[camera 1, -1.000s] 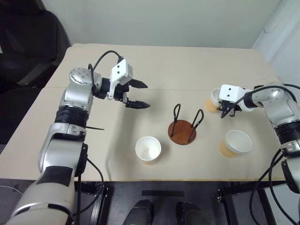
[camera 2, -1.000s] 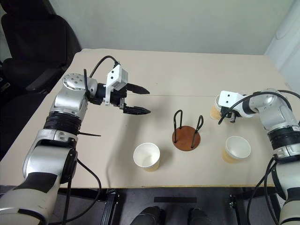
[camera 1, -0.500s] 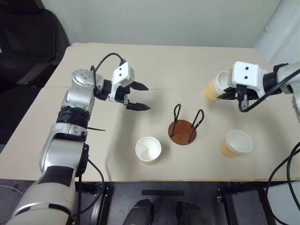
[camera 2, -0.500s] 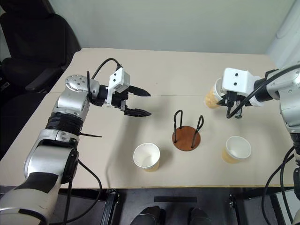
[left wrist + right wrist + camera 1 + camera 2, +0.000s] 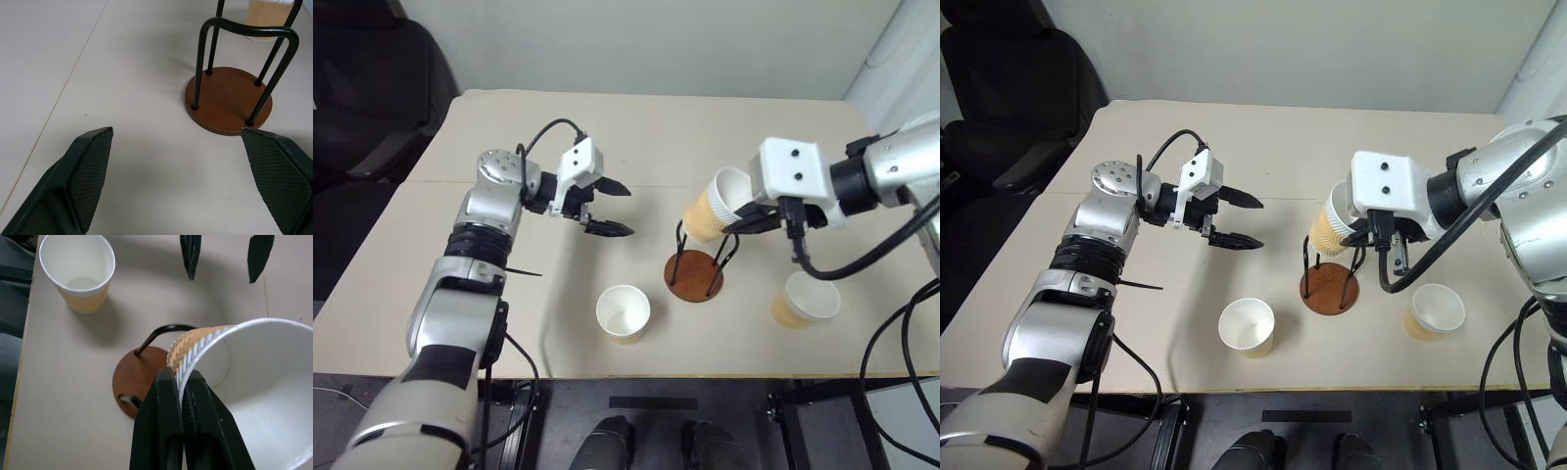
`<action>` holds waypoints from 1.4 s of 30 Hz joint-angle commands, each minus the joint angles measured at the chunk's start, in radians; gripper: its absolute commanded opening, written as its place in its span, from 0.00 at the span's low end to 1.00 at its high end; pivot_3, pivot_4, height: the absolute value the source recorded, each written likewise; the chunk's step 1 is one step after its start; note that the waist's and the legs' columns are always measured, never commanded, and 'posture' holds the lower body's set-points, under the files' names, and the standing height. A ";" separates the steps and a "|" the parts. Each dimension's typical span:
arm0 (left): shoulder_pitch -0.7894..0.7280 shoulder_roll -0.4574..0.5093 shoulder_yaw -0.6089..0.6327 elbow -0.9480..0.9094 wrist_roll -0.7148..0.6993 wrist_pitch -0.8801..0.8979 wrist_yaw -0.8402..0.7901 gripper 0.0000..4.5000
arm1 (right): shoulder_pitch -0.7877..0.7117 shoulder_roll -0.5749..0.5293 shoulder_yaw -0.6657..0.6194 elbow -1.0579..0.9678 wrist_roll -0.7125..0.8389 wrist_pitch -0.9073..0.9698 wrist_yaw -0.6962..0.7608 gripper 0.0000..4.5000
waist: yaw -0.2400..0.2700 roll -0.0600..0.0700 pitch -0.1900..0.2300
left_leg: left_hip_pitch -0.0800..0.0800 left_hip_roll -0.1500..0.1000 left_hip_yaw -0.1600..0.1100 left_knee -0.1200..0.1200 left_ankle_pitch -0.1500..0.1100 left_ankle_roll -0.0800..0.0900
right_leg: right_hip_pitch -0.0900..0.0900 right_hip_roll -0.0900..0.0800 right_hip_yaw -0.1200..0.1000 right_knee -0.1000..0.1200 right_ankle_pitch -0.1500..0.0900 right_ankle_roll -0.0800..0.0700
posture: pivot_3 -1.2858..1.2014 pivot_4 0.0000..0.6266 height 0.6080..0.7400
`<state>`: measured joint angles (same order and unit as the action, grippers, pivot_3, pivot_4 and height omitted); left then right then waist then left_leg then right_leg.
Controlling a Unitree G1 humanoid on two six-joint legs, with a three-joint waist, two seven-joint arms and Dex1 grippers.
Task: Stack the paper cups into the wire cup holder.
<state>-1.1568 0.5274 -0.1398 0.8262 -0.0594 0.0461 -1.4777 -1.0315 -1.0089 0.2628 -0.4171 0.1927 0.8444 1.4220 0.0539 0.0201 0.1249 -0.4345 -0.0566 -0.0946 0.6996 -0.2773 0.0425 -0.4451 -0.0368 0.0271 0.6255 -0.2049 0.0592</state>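
Right hand [image 5: 182, 382] pinching tilted cup [image 5: 715, 204] by rim above wire holder [image 5: 696, 275]; left hand [image 5: 612, 208] spread nearby; two cups [image 5: 623, 312] [image 5: 806, 300] flanking on desk [image 5: 705, 127].

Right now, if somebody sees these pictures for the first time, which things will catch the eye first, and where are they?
First comes the tilted paper cup that the right claw pinches by its rim, in the air just above the wire cup holder at the table's middle. Next, the left claw hangs open to the holder's left. Two more cups stand upright near the front edge, one on the holder's left and one on its right.
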 commanded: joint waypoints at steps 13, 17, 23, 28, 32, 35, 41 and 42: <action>-0.030 0.008 0.007 -0.024 -0.005 -0.003 0.000 1.00 | -0.003 0.045 0.044 -0.013 0.009 -0.042 -0.041 0.21 | -0.002 0.000 0.000 | 0.000 0.000 0.000 0.001 0.000 0.001 | -0.001 0.000 0.000 0.000 0.000 0.000 | 0.52 0.24 1.00; -0.033 0.009 0.007 -0.021 -0.003 -0.005 0.001 1.00 | 0.004 0.062 0.050 -0.023 0.009 -0.042 -0.060 0.52 | -0.001 0.000 0.000 | 0.000 0.000 0.000 0.001 0.001 0.001 | -0.001 0.000 0.000 0.000 0.000 0.000 | 0.52 0.24 1.00; -0.028 0.015 0.009 -0.034 -0.007 0.000 -0.003 1.00 | -0.008 0.108 -0.022 -0.010 0.042 0.020 -0.148 0.84 | -0.002 0.000 0.000 | 0.000 0.000 0.000 0.001 0.001 0.001 | -0.001 0.000 0.000 0.001 0.000 0.000 | 0.52 0.24 1.00; -0.038 0.043 0.000 -0.064 -0.005 0.002 -0.049 1.00 | -0.008 0.162 -0.220 -0.055 0.185 0.257 -0.264 0.84 | 0.000 0.000 0.000 | -0.001 0.000 0.000 0.001 0.001 0.001 | -0.001 0.000 0.000 0.001 0.000 0.000 | 0.52 0.24 1.00; -0.045 0.089 -0.052 -0.158 -0.065 0.051 -0.129 1.00 | 0.011 0.181 -0.328 -0.139 0.304 0.421 -0.333 0.84 | 0.000 0.000 0.000 | -0.001 0.000 0.000 0.000 0.001 0.001 | -0.001 0.000 0.000 0.000 0.000 0.000 | 0.52 0.24 1.00; -0.049 0.149 -0.138 -0.253 -0.165 0.097 -0.137 1.00 | 0.029 0.166 -0.377 -0.173 0.360 0.481 -0.372 0.84 | -0.001 0.000 0.000 | -0.001 0.000 0.000 0.000 0.001 0.001 | -0.001 0.000 0.000 0.000 0.000 0.000 | 0.52 0.24 1.00; -0.051 0.253 -0.281 -0.417 -0.387 0.209 -0.137 1.00 | 0.060 0.141 -0.435 -0.221 0.454 0.544 -0.439 0.84 | -0.001 0.000 0.000 | -0.001 0.000 0.001 0.001 0.001 0.001 | -0.001 0.000 0.000 0.001 0.000 0.000 | 0.52 0.24 1.00; -0.048 0.267 -0.301 -0.438 -0.415 0.222 -0.137 1.00 | 0.065 0.138 -0.440 -0.225 0.465 0.548 -0.450 0.84 | -0.001 0.000 0.000 | -0.001 0.000 0.001 0.001 0.001 0.001 | -0.001 0.000 0.000 0.001 0.000 0.000 | 0.52 0.24 1.00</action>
<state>-1.1847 0.7679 -0.4172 0.4507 -0.4065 0.2371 -1.5812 -0.9645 -0.8544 -0.1321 -0.6122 0.6297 1.3834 0.9971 0.0525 0.0201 0.1249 -0.4352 -0.0569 -0.0939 0.7006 -0.2763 0.0435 -0.4461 -0.0368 0.0274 0.6261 -0.2049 0.0592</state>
